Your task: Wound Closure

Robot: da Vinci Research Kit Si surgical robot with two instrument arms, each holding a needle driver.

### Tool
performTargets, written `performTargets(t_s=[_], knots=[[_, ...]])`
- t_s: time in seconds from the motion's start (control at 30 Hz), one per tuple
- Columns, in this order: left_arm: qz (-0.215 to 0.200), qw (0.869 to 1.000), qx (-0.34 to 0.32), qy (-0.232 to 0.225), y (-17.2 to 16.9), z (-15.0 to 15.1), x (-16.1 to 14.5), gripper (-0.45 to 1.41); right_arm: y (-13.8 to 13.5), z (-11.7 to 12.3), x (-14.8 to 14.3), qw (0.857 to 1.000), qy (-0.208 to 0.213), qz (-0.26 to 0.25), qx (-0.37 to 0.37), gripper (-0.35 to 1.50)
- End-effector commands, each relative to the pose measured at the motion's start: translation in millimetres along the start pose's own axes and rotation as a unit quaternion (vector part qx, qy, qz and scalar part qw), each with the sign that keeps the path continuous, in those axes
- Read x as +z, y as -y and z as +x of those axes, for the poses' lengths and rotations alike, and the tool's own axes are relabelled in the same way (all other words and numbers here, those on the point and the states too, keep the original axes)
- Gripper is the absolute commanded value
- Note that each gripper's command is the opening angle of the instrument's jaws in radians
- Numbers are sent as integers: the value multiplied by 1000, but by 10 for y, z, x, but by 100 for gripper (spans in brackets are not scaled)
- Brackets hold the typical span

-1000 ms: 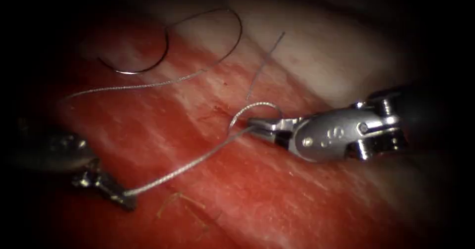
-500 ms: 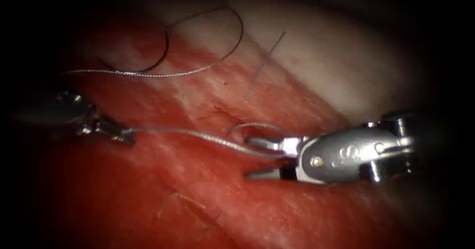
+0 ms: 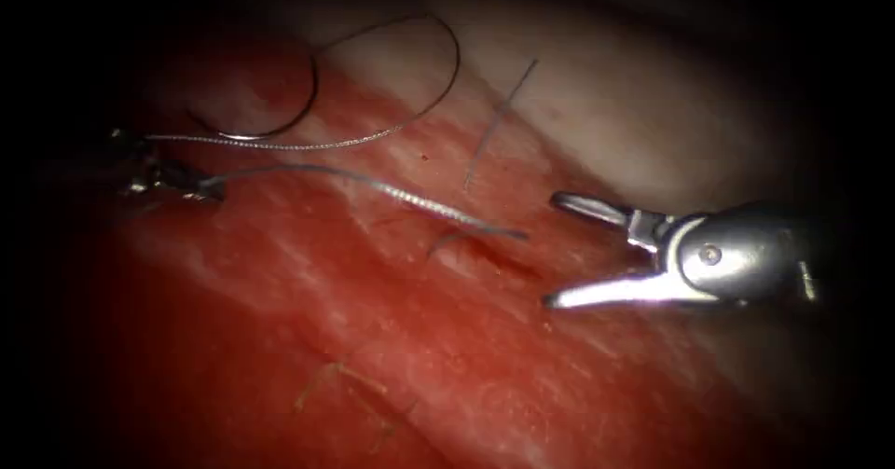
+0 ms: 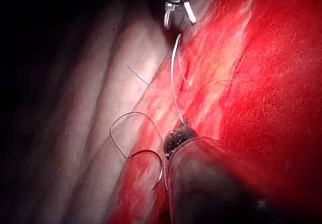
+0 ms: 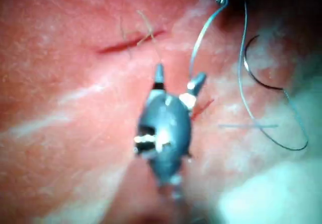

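My left tool (image 3: 211, 189) is at the far left of the tissue (image 3: 392, 357), jaws shut on the grey thread (image 3: 373, 185). The thread runs right from it to the small cut (image 3: 485, 245) and just past it bends back to the tissue. My right tool (image 3: 556, 250) hovers to the right of the cut with jaws wide open and nothing in them. The curved needle (image 3: 261, 131) lies loose on the tissue at upper left, held by neither tool, its thread arching above it. In the left wrist view the left tool (image 4: 177, 133) grips the thread (image 4: 172, 78) beside the needle (image 4: 151, 156). The right wrist view has the open right tool (image 5: 178, 78).
A short cut end of thread (image 3: 499, 119) lies on the pale tissue above the cut. Yellowish old strands (image 3: 340, 380) sit on the tissue low in the endoscope view. A second red slit (image 5: 131, 43) is seen beyond the right tool's jaws.
The right tool has let go of the thread, opened wide and drawn back to the right. The left tool moved up and left with the thread, and the loop at the cut has flattened.
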Motion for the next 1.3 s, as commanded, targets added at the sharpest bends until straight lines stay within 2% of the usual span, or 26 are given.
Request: performTargets(t_s=[0.03, 0.07, 0.1, 0.2, 0.3, 0.33, 0.47, 0.7, 0.8, 0.9, 1.0, 1.1, 1.23, 1.3], knots=[[1, 1000, 2, -4, 2, -1, 8, -45, -5, -14, 6, 1000, -19, -3, -3, 56], [1, 1000, 5, -6, 3, 0, 9, -45, -9, -15, 6, 1000, -20, 4, -2, 5], [-1, 1000, 9, -9, 4, 0, 10, -45, -17, -14, 8, 1000, -7, 18, 2, -35], [-10, 1000, 15, -24, 8, 2, 14, -45, -43, -8, 13, 998, 23, 51, 15, -35], [-13, 999, 14, -31, 11, 4, 20, -45, -57, -7, 22, 998, 18, 49, 18, -35], [-13, 999, 11, -39, 14, 6, 24, -45, -59, -10, 33, 999, 16, 48, 18, -35], [-9, 999, 9, -53, 24, 13, 34, -45, -49, -20, 63, 997, 26, 68, 11, -35], [0, 997, 1, -80, 46, 25, 56, -45, -25, -57, 113, 995, 26, 98, -6, -35], [0, 997, 1, -82, 51, 24, 58, -45, -26, -60, 114, 994, 24, 103, -2, -35], [0, 997, 3, -82, 59, 17, 58, -45, -29, -48, 105, 995, 16, 102, 3, -35], [4, 997, 1, -83, 61, 21, 65, -45, -23, -43, 109, 995, 3, 101, 2, -35], [13, 996, -1, -84, 63, 27, 87, -45, -20, -41, 117, 995, -32, 94, 3, -35], [19, 996, 2, -82, 67, 23, 105, -45, -19, -40, 117, 995, -33, 90, 6, -35], [25, 997, 8, -72, 67, 14, 126, -45, -21, -39, 118, 996, -42, 75, 13, -35]])
